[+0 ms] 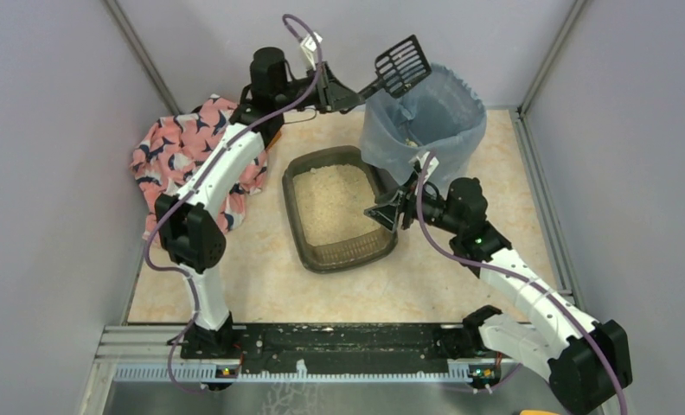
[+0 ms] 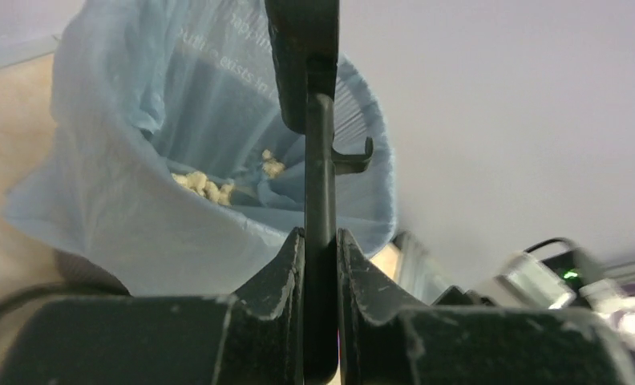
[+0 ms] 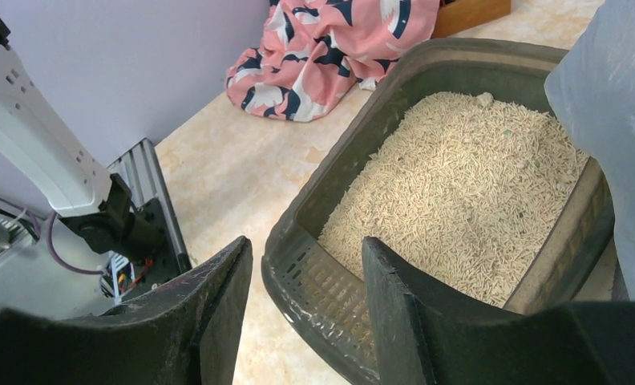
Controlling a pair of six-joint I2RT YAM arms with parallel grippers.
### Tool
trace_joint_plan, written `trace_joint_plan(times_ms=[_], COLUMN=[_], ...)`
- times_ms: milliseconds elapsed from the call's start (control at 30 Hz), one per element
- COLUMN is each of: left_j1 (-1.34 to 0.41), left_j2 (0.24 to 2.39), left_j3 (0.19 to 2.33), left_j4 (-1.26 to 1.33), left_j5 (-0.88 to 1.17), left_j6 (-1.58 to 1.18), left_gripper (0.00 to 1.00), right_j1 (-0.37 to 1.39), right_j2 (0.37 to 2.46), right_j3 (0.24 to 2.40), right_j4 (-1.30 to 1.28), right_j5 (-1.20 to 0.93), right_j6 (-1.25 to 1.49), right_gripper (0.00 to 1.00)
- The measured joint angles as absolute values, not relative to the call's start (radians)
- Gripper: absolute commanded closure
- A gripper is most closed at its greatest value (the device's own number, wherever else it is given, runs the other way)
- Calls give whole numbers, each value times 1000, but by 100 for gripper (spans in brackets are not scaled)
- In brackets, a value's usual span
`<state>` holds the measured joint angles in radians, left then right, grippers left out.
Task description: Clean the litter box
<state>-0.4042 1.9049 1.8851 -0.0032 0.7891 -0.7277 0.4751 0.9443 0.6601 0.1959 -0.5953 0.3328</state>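
Observation:
The litter box [image 1: 297, 173], a dark grey-brown tray of beige granules [image 1: 335, 203], sits mid-table. It also shows in the right wrist view [image 3: 426, 60]. My left gripper [image 1: 355, 93] is shut on the handle of the black slotted scoop [image 1: 402, 60] and holds it tilted over the rim of the bin [image 1: 425, 121]. In the left wrist view the gripper [image 2: 321, 241] clamps the handle [image 2: 321, 160] above the blue-grey bag liner [image 2: 122, 160], which holds pale clumps [image 2: 206, 186]. My right gripper [image 1: 382, 214] is open. Its fingers [image 3: 218, 305] hover empty, well above the box's right side.
A pink patterned cloth [image 1: 179, 147] lies at the back left beside the left arm, also in the right wrist view [image 3: 330, 32]. The bin stands against the litter box's far right corner. Grey walls close in the table on three sides. A metal rail [image 1: 339, 346] runs along the near edge.

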Motion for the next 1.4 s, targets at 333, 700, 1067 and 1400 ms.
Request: trace_joint_plan(times_ms=[333,700,1067,1400], left_j1=[-620,-658,-582,-443], left_j2=[1820,1706,1673,1448], left_j3=[1758,1555,1544,1420], left_j4=[-162,-2,183,195], left_j5=[427,196,313,355], left_j6=[52,282,2,-228], left_gripper=[100,100,100,100], right_j1=[475,475,475,475], right_j2=[945,992,993,993], right_j3=[648,648,648,648], right_j4=[186,187,193,194], right_j5=[-587,-589,-588,-587], right_j6=[326,324,324,324], right_gripper=[47,47,47,47])
